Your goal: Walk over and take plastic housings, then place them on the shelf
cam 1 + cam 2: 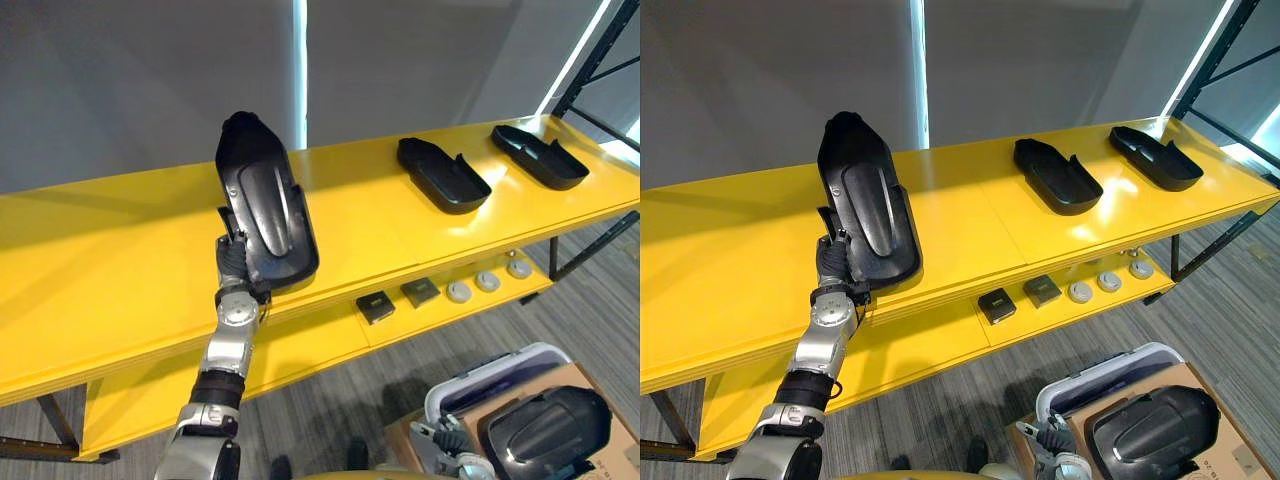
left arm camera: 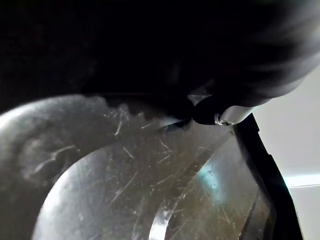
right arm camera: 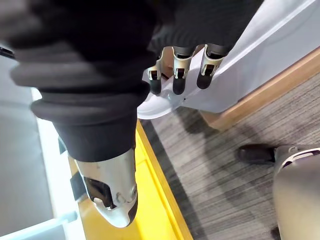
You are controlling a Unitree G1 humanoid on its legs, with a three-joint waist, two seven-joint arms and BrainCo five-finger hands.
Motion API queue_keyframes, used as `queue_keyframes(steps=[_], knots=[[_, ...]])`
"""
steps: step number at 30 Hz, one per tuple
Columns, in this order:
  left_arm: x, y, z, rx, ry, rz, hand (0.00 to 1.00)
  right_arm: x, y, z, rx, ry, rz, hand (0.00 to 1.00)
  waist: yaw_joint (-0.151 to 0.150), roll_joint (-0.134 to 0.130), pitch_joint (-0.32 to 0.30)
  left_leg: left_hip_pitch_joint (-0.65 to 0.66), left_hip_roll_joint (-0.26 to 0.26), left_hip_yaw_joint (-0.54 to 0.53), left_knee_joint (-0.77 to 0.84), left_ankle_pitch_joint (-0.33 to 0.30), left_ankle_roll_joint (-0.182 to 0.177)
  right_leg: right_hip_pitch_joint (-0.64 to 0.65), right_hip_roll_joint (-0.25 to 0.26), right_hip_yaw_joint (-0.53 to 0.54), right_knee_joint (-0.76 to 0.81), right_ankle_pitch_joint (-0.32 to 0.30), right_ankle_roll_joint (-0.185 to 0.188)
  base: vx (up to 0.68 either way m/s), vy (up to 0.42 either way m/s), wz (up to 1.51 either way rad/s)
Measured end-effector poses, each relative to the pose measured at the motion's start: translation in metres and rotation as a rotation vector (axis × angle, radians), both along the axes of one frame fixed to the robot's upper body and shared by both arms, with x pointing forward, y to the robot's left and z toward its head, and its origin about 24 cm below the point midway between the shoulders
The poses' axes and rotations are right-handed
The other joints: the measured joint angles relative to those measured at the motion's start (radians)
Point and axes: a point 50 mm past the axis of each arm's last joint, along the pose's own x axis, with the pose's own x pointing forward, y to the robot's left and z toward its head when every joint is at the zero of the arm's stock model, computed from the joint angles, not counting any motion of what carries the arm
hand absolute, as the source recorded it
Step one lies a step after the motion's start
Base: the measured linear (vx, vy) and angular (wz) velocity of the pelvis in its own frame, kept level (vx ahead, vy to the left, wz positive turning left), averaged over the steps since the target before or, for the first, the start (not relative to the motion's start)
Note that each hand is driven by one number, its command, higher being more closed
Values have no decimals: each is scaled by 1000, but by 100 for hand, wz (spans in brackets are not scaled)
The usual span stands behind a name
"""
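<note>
A long black plastic housing (image 1: 265, 205) stands nearly upright over the front part of the yellow shelf top (image 1: 120, 260). My left hand (image 1: 235, 265) is shut on its left side edge, near the lower end. Up close, a dark fingertip (image 2: 220, 112) presses against the scratched shell (image 2: 130, 185). I cannot tell whether the housing touches the shelf. Two more black housings (image 1: 443, 173) (image 1: 538, 155) lie on the shelf to the right. Another housing (image 1: 545, 430) sits in a cardboard box on the floor. My right hand (image 3: 180, 70) hangs low beside that box, its fingers relaxed and holding nothing.
A white bin (image 1: 490, 375) stands against the cardboard box (image 1: 600, 385). The lower yellow shelf (image 1: 310, 345) carries two small dark blocks (image 1: 375, 306) and several round grey discs (image 1: 487, 281). Black rack posts (image 1: 600, 60) rise at the right end. Grey carpet lies below.
</note>
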Motion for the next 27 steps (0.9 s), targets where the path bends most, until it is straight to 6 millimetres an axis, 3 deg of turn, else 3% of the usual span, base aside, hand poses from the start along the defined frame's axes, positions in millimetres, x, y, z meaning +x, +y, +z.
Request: queue_keyframes(steps=[2,3,11,27], knots=[[6,2,4,6,3,3,100,8,0,2,0,-19,6,0,0,0,1,1,-3,-1,0,0,0,0,-1,2,0,0,0,15,13,-1],[8,1,4,5,4,1,0,9,0,3,0,-22,7,0,0,0,3,1,-3,-2,0,0,0,0,-1,1,0,0,0,0,0,0],[18,7,5,-62,39,14,0,15,1,5,-12,-34,28,0,-1,2,40,-8,0,-3,-1,-4,-4,-13,-1,10,-1,7,-4,-75,18,-2],[29,2,19,-160,0,4,0,13,-1,4,-15,-29,21,0,-4,2,44,-5,1,3,-1,0,0,-11,-1,12,0,3,2,0,4,-1]])
